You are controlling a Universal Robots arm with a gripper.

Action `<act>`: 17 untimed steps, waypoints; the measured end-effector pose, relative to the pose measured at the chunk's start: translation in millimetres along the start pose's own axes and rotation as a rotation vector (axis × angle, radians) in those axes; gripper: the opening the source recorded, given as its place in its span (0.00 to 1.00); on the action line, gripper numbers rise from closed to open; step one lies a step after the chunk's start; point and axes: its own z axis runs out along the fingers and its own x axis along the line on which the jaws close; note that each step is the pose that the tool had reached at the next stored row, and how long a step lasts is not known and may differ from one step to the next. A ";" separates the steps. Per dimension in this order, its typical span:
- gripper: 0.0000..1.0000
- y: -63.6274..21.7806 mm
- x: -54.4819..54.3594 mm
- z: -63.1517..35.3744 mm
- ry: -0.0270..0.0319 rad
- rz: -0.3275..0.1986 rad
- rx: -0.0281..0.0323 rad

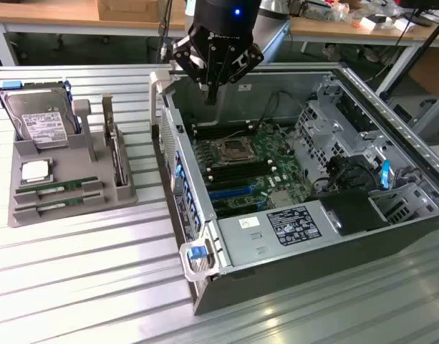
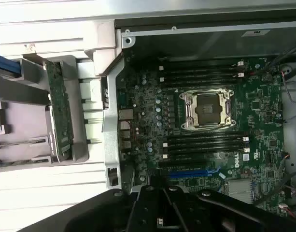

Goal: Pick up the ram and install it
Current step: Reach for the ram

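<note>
A ribbed metal table (image 1: 76, 287) carries an open computer case (image 1: 312, 276), lying on its side with its motherboard (image 1: 258, 161) exposed. On the board, dark memory slots (image 1: 219, 131) run along both sides of the processor socket (image 1: 232, 150). No stick can be seen in any of them.

On the exterior view's left, well apart from the gripper, a grey holder tray (image 1: 33, 215) sits just beside the case. A silver hard drive (image 1: 40, 122) leans upright at the tray's far end, and a circuit card (image 1: 117, 154) stands on edge along the side nearest the case.

The gripper (image 1: 210, 93) hangs above the far edge of the case, over the board near the upper memory slots. Its fingers are pressed together into a single point. They pinch nothing and touch nothing.

The ram (image 1: 58, 188), a thin green stick, stands on its long edge in a groove at the tray's near end. Its twin (image 1: 61, 203) stands parallel in the next groove. A small square processor chip (image 1: 34, 170) rests between the sticks and the hard drive.
</note>
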 end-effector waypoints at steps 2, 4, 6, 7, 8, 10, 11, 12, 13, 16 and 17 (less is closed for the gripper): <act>0.11 -0.8 10.7 -0.3 0.0000 0.000 -0.0001; 0.11 -0.9 12.4 -0.3 -0.0001 0.000 -0.0001; 0.11 -1.0 13.6 -0.4 0.0000 0.000 0.0000; 0.11 -1.1 14.5 -0.4 0.0000 0.000 0.0000; 0.11 -1.2 15.6 -0.4 0.0000 0.000 -0.0001; 0.11 -1.4 17.9 -0.4 -0.0001 0.000 -0.0001; 0.11 -1.4 18.6 -0.5 -0.0001 0.000 0.0000; 0.11 -1.4 19.0 -0.5 0.0000 0.000 0.0000; 0.11 -1.5 19.3 -0.5 0.0000 0.000 0.0000; 0.11 -1.6 20.5 -0.5 0.0000 0.000 0.0000; 0.11 -1.6 20.9 -0.5 0.0000 0.000 0.0000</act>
